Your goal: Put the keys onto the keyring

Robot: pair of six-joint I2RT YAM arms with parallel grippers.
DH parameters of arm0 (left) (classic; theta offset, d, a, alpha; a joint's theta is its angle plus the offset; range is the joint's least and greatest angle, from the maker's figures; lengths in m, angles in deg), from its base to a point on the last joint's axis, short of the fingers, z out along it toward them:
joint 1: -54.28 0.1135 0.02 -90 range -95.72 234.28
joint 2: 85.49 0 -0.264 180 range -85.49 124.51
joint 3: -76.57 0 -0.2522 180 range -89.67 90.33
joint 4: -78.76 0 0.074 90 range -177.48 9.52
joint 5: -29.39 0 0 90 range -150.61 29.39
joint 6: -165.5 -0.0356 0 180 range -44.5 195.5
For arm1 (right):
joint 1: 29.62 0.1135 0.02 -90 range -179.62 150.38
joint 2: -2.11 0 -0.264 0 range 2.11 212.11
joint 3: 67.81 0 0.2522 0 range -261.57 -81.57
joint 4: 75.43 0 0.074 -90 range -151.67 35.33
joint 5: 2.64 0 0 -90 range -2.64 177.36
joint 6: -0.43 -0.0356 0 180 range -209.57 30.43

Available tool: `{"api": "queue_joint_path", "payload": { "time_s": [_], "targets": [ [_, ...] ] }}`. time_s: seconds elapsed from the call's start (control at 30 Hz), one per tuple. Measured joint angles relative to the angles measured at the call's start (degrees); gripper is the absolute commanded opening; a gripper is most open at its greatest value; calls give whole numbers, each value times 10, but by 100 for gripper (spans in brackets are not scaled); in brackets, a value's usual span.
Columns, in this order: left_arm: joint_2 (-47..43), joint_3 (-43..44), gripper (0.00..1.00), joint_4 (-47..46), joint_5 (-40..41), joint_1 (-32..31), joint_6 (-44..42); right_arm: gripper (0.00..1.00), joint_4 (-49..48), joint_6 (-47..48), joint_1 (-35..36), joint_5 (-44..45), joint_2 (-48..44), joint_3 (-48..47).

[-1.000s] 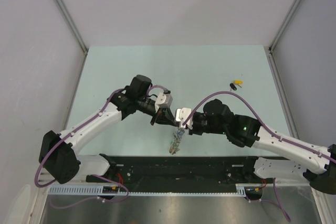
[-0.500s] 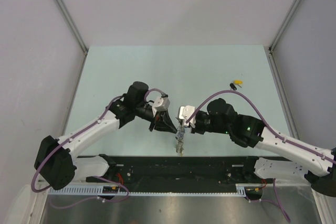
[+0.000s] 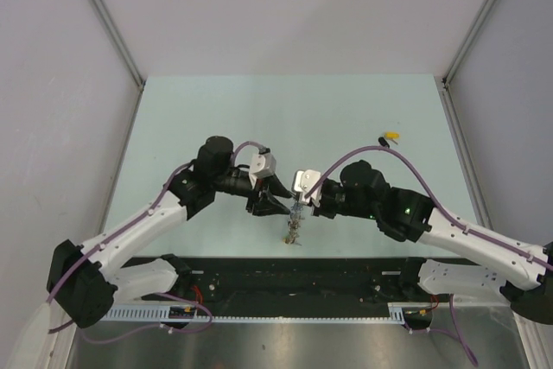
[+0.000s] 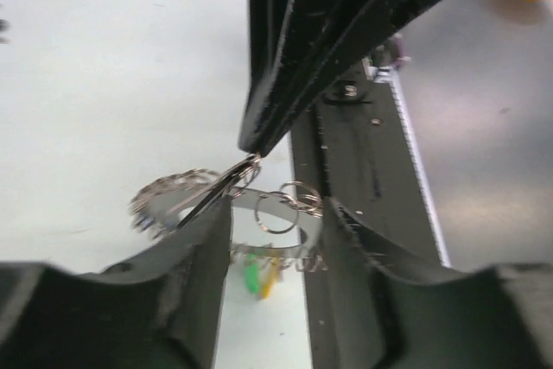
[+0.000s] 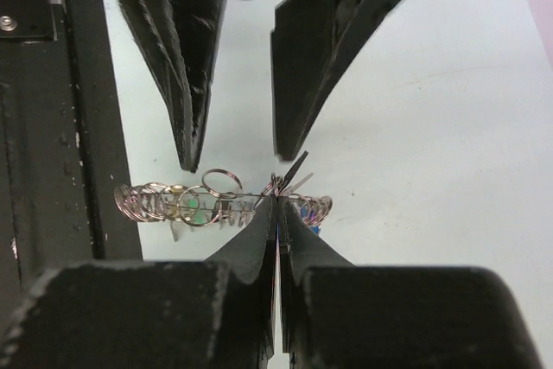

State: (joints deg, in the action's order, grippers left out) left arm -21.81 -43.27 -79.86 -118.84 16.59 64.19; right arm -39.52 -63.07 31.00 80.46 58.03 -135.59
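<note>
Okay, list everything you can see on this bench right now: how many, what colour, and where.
keyring: one, silver with small coloured tags, held near the table's front edge
black-tagged key: one, loose at the table's right side
yellow-tagged key: one, right beside the black-tagged key
table: one, pale green
rail: one, black, along the near edge
left gripper: one, black, open, fingertips just short of the keyring
right gripper: one, black, shut on the keyring
</note>
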Motion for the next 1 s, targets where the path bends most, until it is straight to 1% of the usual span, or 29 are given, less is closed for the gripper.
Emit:
{"api": "queue_joint_path", "payload": {
  "time_s": [0.1, 0.17, 0.2, 0.27, 0.3, 0.47, 0.6, 0.73, 1.0],
  "targets": [
    [-38, -10, 70, -8, 54, 14, 18, 0, -5, -5, -4, 12, 6, 0],
    [-67, -15, 76, -10, 98, 37, 36, 0, -9, -10, -6, 25, 11, 0],
    [-84, -16, 82, -11, 126, 55, 45, 0, -12, -12, -8, 33, 14, 0],
    [-110, -16, 89, -10, 187, 83, 59, 0, -19, -15, -10, 49, 20, 0],
    [-124, -17, 99, -10, 223, 96, 68, 0, -23, -17, -12, 55, 22, 0],
    [-198, -43, 100, -9, 434, 130, 113, 0, -55, -26, -23, 97, 43, 0],
    [-240, -83, 100, -8, 549, 133, 142, 0, -90, -30, -39, 118, 68, -1],
    [-254, -113, 100, 1, 630, 134, 158, 0, -128, -31, -61, 125, 121, -23],
    [-290, -116, 100, 9, 716, 134, 158, 0, -228, -27, -94, 108, 248, -102]
  ]
}}
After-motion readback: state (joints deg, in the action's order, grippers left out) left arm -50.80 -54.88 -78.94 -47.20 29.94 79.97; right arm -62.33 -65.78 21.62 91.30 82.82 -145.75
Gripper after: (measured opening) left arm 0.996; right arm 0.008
